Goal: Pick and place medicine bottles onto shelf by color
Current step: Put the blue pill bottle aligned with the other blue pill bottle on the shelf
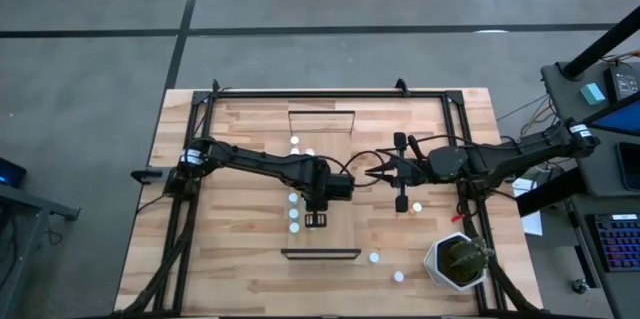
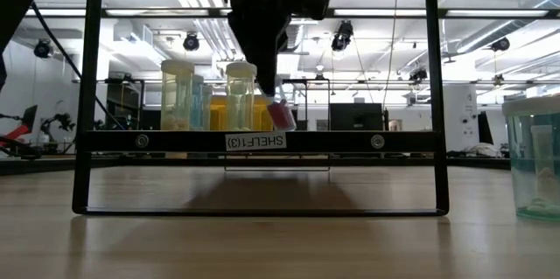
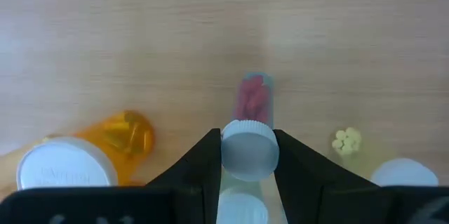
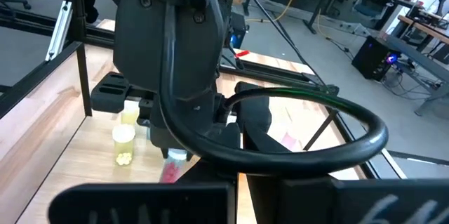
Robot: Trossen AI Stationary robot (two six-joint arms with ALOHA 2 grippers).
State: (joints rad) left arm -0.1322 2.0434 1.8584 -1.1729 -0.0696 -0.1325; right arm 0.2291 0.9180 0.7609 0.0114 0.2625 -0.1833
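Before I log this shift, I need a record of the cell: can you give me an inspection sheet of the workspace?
Surface: slatted wooden table, bare wood around the bottles.
Job's things: white-capped medicine bottles scattered mid-table; several stand on the shelf; an orange bottle lies beside the held one.
Clutter: potted plant at the table's corner on the right arm's side.
Grippers: left gripper shut on a red-pill bottle, lifted off the wood; right gripper shut, empty, mid-table.
Cables: a black cable loops off the left arm's wrist.
Surroundings: workshop benches and monitors; no people seen.
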